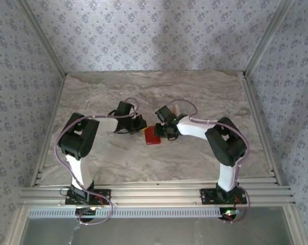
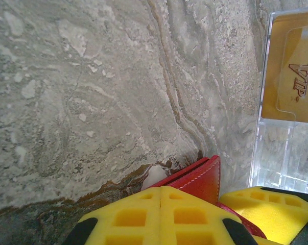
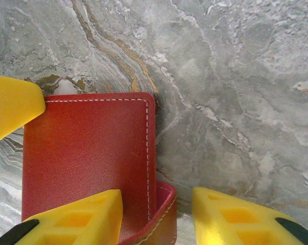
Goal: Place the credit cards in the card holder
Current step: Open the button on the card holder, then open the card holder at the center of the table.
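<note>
Marble-look table (image 1: 143, 168) fills the top view, and the left arm (image 1: 79, 140) and right arm (image 1: 222, 140) both reach into the middle of it. The red card holder (image 1: 152, 136) sits dead centre, between the two grippers. The left gripper (image 2: 220, 206) comes in from the left, and its jaws look clamped on the holder's raised edge. The right gripper (image 3: 156, 217) hangs over the holder's right edge, jaws apart, with one finger above the red cover and the other above bare table. Upper right of the left wrist view there's a clear stand (image 2: 271, 168) with a gold credit card (image 2: 291, 66) marked VIP slotted in, just beside the holder.
</note>
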